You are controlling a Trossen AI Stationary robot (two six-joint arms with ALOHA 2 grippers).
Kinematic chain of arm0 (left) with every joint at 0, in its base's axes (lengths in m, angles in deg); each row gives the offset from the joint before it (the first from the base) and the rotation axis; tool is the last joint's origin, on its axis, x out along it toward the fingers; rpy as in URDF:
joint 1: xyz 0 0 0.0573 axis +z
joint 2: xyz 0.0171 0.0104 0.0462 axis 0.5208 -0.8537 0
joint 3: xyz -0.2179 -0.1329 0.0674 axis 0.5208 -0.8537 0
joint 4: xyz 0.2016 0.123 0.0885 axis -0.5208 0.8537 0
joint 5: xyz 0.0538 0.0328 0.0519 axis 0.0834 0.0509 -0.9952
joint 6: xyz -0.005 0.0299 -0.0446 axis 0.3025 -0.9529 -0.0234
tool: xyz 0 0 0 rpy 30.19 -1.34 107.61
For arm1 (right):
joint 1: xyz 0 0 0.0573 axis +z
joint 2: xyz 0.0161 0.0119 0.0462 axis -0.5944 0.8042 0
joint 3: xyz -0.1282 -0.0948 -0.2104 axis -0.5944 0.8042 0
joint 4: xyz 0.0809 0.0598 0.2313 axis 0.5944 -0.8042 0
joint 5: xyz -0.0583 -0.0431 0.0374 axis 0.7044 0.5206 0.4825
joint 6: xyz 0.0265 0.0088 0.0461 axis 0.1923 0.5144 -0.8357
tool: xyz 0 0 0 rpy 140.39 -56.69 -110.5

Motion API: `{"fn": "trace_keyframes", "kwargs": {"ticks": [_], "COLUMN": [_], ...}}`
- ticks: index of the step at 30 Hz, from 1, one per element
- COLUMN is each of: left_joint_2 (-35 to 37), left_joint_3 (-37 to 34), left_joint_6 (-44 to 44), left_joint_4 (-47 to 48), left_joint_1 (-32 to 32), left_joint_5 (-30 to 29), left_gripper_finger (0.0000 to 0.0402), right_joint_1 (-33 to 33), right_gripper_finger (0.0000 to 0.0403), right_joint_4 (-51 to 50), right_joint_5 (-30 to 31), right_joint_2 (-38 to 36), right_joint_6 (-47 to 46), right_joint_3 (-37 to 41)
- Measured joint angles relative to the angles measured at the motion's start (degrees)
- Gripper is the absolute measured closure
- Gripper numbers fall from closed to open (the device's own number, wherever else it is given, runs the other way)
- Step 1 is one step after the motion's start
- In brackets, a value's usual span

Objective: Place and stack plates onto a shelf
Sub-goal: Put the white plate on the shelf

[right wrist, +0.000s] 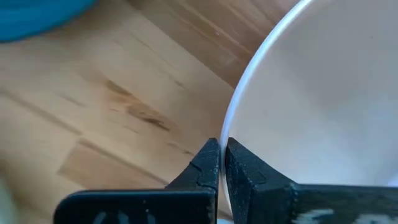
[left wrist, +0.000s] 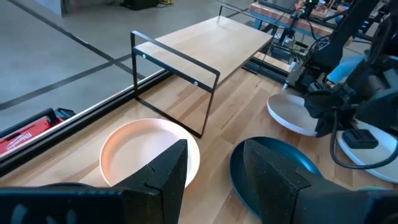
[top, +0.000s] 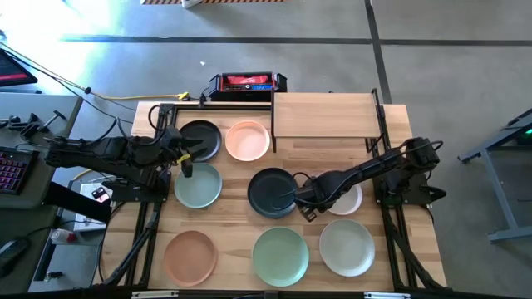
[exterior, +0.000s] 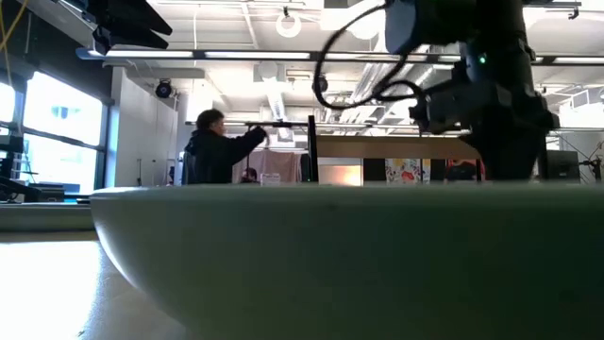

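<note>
The right claw [top: 306,202] has pinched shut on the rim of a cream plate [top: 347,199], its two fingers meeting edge-on at the lip, as the right wrist view [right wrist: 219,163] shows plainly. That plate lies on the bench [top: 233,220] just in front of the shelf's [top: 324,115] right half, right beside a black plate [top: 273,192]. The shelf's board is bare; no plate is on it yet.

The step in hand looks to be the pickup of this cream plate. To do it well, the arm should raise the plate straight up until its far edge clears the bench. Only then should it swing toward the shelf, because a thin rim grip lets a shallow plate droop or twist. Keeping the plate near level and moving slowly would limit slip. It must also pass above the shelf's black frame posts [top: 376,112] before coming down, and be set to one side of the board so a second stack fits alongside.

The left claw [top: 184,154] stands open over the edge of another black plate [top: 200,139], to the left of the shelf, holding nothing. A peach plate [top: 248,140] sits between that black plate and the shelf. Further from the shelf lie a pale green plate [top: 198,185], a terracotta plate [top: 190,257], a second green plate [top: 281,256] and another cream plate [top: 347,247].
</note>
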Motion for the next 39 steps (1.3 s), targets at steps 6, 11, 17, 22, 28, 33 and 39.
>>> {"fn": "trace_keyframes", "kwargs": {"ticks": [6, 11, 17, 22, 28, 33, 39], "left_joint_2": [0.0, 0.0, 0.0, 0.0, 0.0, 0.0, 0.0], "left_joint_3": [0.0, 0.0, 0.0, 0.0, 0.0, 0.0, 0.0], "left_joint_6": [0.0, -0.1, -0.1, -0.1, 0.0, 0.0, 0.0], "left_joint_4": [0.0, 0.0, 0.0, 0.0, 0.0, 0.0, 0.0], "left_joint_1": [0.0, 0.0, 0.0, 0.0, 0.0, 0.0, 0.0], "left_joint_5": [0.0, -0.1, -0.2, -0.2, -0.2, -0.2, -0.9], "left_gripper_finger": [0.0255, 0.0255, 0.0255, 0.0255, 0.0255, 0.0255, 0.0255], "right_joint_1": [1.3, 2.6, 4.0, 4.1, 4.1, 3.0, 0.3], "right_gripper_finger": [0.0403, 0.0403, 0.0403, 0.0403, 0.0403, 0.0403, 0.0403], "right_joint_4": [-5.6, -12.3, -19.3, -25.7, -34.6, -34.4, -34.4], "right_joint_5": [0.0, 0.0, 3.8, 6.9, 11.7, 16.7, 19.9], "right_joint_2": [0.0, 0.0, 0.0, 0.0, 0.0, -1.0, -1.0], "right_joint_6": [1.4, 1.5, 1.4, 1.1, 1.5, 6.4, 14.0], "right_joint_3": [-6.6, -13.1, -23.0, -30.9, -39.5, -43.8, -46.4]}}
